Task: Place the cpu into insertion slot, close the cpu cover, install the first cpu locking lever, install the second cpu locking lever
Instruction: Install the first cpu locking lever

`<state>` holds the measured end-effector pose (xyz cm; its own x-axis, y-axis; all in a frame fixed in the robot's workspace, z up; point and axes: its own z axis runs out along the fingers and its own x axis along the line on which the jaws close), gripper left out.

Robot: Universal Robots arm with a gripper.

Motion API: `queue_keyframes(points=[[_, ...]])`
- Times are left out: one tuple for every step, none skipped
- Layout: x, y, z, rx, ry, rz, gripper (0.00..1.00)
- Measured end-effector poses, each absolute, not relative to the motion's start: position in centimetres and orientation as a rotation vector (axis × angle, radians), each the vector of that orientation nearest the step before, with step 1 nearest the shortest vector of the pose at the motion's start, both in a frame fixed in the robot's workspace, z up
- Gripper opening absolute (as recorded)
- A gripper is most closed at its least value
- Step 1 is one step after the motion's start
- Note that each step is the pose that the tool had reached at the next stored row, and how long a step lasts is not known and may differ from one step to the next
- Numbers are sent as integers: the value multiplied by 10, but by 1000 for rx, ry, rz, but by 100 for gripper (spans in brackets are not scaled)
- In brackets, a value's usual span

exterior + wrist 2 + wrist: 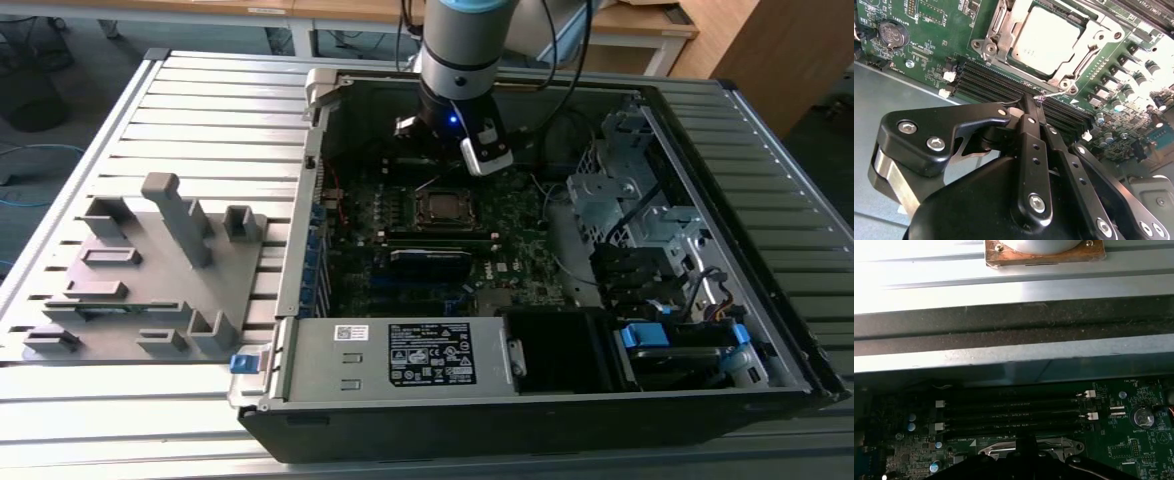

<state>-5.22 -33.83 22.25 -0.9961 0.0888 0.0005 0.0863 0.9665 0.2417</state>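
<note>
While cpu [1046, 40] lies under cpu cover [1004, 30], gripper [1038, 102] pinched together

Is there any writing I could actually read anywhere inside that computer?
Little here reads clearly.
The large label: print too small.
The white sticker beside it: too small.
Lettering on the motherboard: mostly blurred, but "DELL" and "BATTERY" can be read.
Markings on the cpu: too faint.

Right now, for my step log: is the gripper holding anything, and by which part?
The gripper, jaws closed, seems to pinch a cpu locking lever by its free wire end.
</note>
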Motion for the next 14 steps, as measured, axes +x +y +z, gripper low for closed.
queue_keyframes(points=[[-52, -338, 222, 138, 3103, 381, 10], [-52, -338, 222, 137, 3101, 380, 10], [-52, -338, 222, 137, 3100, 380, 10], [-52, -338, 221, 137, 3099, 380, 10], [-52, -338, 221, 136, 3098, 381, 10], [-52, -338, 221, 136, 3097, 380, 10], [-52, -338, 220, 136, 3094, 380, 10], [-52, -338, 220, 135, 3090, 380, 10], [-52, -338, 219, 133, 3085, 380, 10], [-52, -338, 219, 132, 3079, 380, 10], [-52, -338, 219, 131, 3073, 381, 10], [-52, -338, 218, 129, 3068, 381, 10], [-52, -338, 218, 128, 3063, 381, 10], [-52, -338, 218, 128, 3060, 381, 10]])
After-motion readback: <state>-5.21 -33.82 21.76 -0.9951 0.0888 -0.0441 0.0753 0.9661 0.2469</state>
